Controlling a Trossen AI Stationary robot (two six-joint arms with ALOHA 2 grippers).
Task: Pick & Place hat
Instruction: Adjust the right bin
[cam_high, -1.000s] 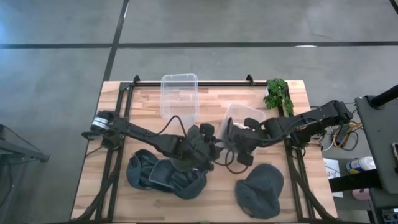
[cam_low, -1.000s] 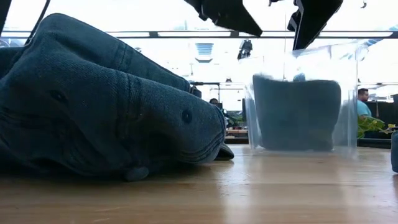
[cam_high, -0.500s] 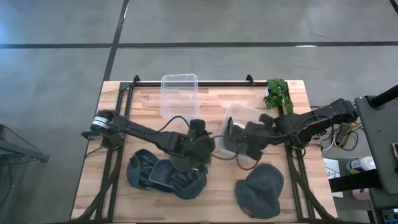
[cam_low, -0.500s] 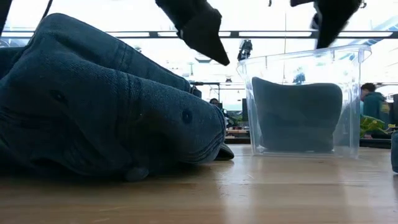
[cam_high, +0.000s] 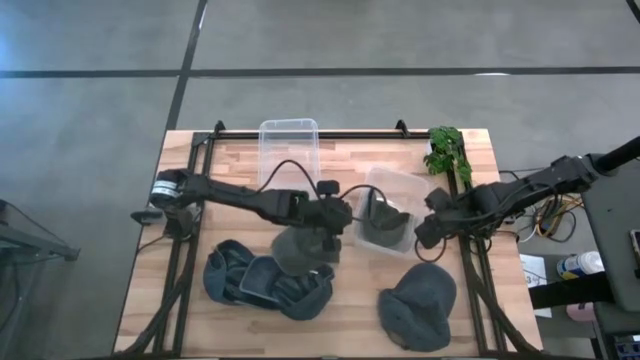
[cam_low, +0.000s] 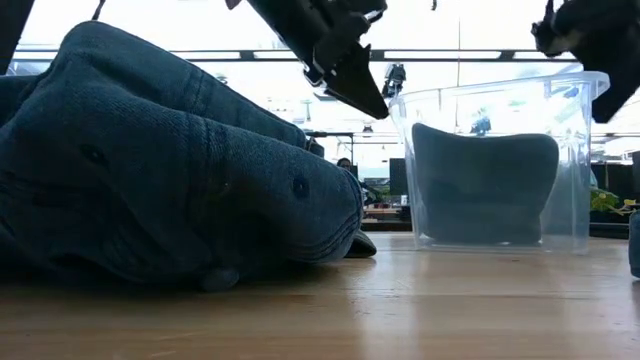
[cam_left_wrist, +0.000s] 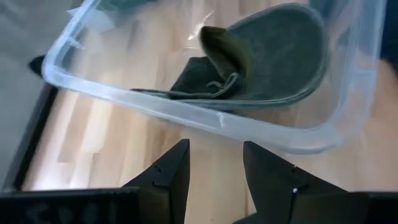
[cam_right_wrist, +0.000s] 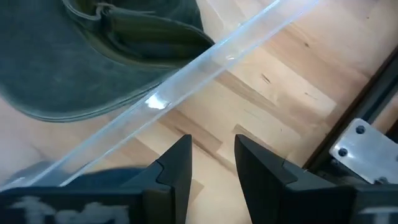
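Hat in clear bin, both grippers empty.
The hat (cam_high: 385, 218) lies inside the clear bin (cam_high: 402, 183) at desk (cam_high: 240, 165) centre-right. Left gripper (cam_left_wrist: 214, 168) hovers just left of the bin, fingers parted, empty. Right gripper (cam_right_wrist: 212, 163) sits just right of it, narrow gap, empty.

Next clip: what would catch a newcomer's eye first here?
The clear bin at mid-table with a dark hat lying in it, and both grippers just outside it: the left gripper and the right gripper, each open and empty. Next, the heap of dark hats at the table's near left, and one more hat at the near right.
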